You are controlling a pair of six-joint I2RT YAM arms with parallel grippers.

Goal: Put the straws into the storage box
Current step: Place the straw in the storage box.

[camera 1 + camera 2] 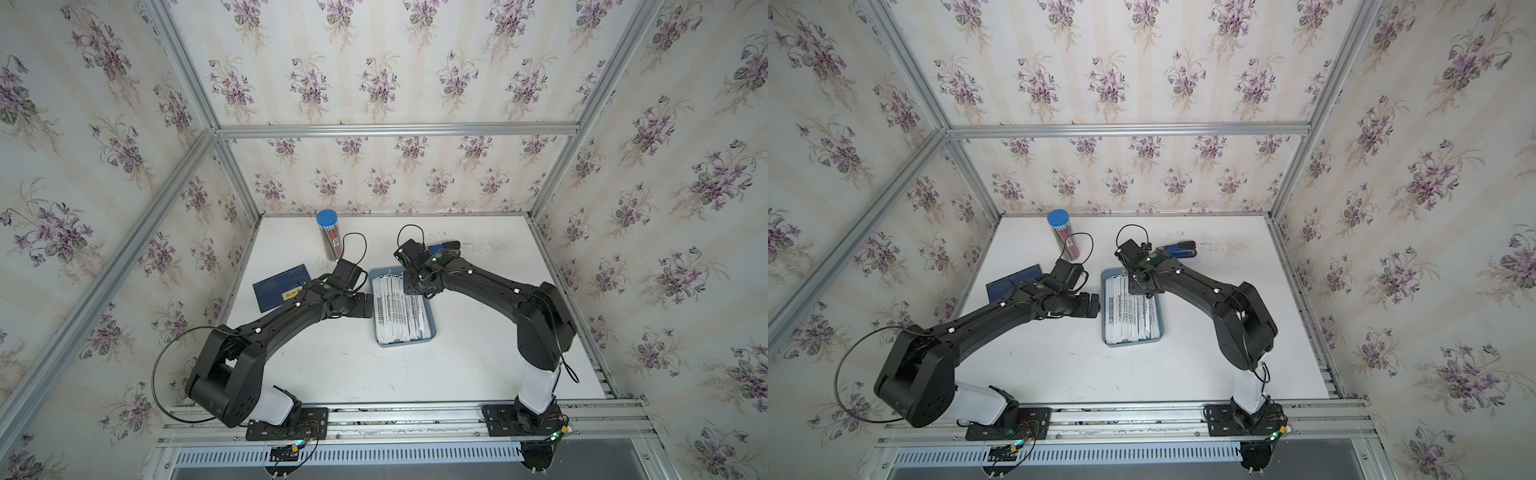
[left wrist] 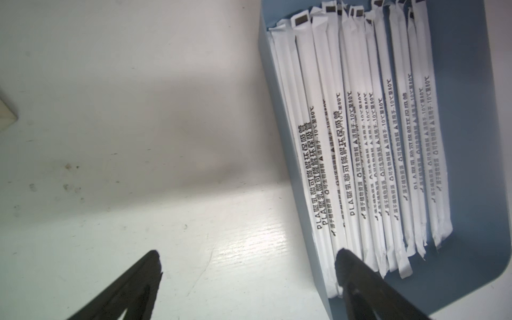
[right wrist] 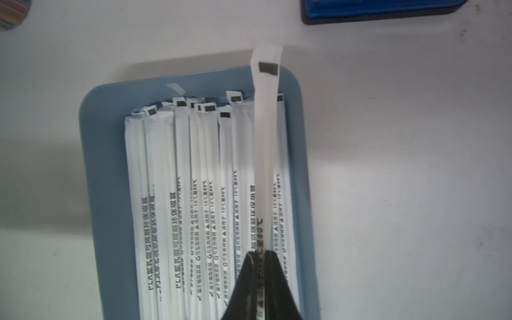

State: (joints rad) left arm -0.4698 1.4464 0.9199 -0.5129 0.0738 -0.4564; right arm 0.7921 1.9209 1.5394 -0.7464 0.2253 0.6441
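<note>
The grey-blue storage box (image 1: 432, 330) (image 1: 1160, 334) lies mid-table, and several white wrapped straws (image 1: 395, 311) (image 1: 1129, 311) lie side by side in it. My right gripper (image 3: 259, 253) (image 1: 415, 287) is shut on one straw (image 3: 266, 124). That straw hangs above the others near the box's right wall (image 3: 300, 166), and its marked end reaches past the far rim. At the box's left side my left gripper (image 2: 249, 260) (image 1: 368, 305) is open and holds nothing. One of its fingers is over the straws (image 2: 374, 152) at the box wall (image 2: 288, 155) and the other is over the bare table.
A clear tube with a blue cap (image 1: 330, 239) stands at the back left. A navy notebook (image 1: 282, 291) lies under my left arm. A blue stapler (image 1: 442, 248) (image 3: 382, 11) sits behind my right wrist. Aluminium-framed papered walls close in the table.
</note>
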